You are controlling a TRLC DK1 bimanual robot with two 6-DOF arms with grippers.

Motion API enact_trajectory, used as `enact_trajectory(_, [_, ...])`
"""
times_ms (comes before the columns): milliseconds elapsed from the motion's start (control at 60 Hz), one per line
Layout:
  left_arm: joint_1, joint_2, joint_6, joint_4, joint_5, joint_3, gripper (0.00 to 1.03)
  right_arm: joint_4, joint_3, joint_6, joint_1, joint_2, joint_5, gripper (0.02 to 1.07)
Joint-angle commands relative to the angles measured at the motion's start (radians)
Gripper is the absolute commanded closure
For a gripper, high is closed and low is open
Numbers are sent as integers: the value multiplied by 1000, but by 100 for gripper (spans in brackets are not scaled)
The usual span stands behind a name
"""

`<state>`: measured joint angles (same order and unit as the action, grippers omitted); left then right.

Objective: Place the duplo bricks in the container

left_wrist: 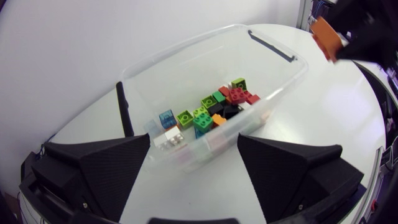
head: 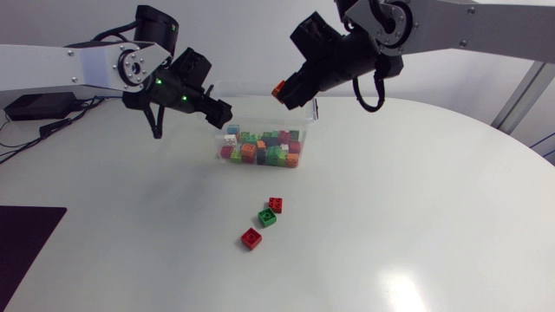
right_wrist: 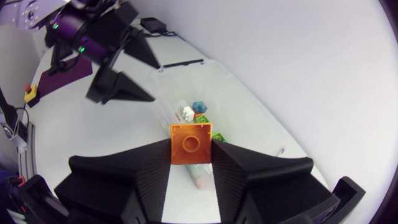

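One orange brick [right_wrist: 191,142] pinched in right pincer [right_wrist: 191,149], above container [left_wrist: 281,90]; left pincer [left_wrist: 194,158] spread, container just ahead; three loose bricks [head: 267,217] well apart from both.

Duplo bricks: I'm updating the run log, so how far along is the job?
Done: a heap of bricks already lies in the clear container. In hand: the right claw holds an orange brick above it. Left: a red brick, a green brick and a second red brick sit on the table. The left claw is open and empty.
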<state>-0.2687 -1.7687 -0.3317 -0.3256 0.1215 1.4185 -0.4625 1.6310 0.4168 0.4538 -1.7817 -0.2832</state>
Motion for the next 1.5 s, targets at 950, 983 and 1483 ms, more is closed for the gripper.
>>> enact_trajectory(950, [-336, 48, 258, -320, -20, -365, 6, 328, 211, -216, -9, -289, 245, 7])
enact_trajectory(983, [-343, 38, 266, -329, -20, -365, 6, 331, 188, -223, -9, -268, 251, 7])
enact_trajectory(1483, [-403, -126, 373, -343, -57, -273, 19, 413, -321, -257, -6, 137, 306, 7])
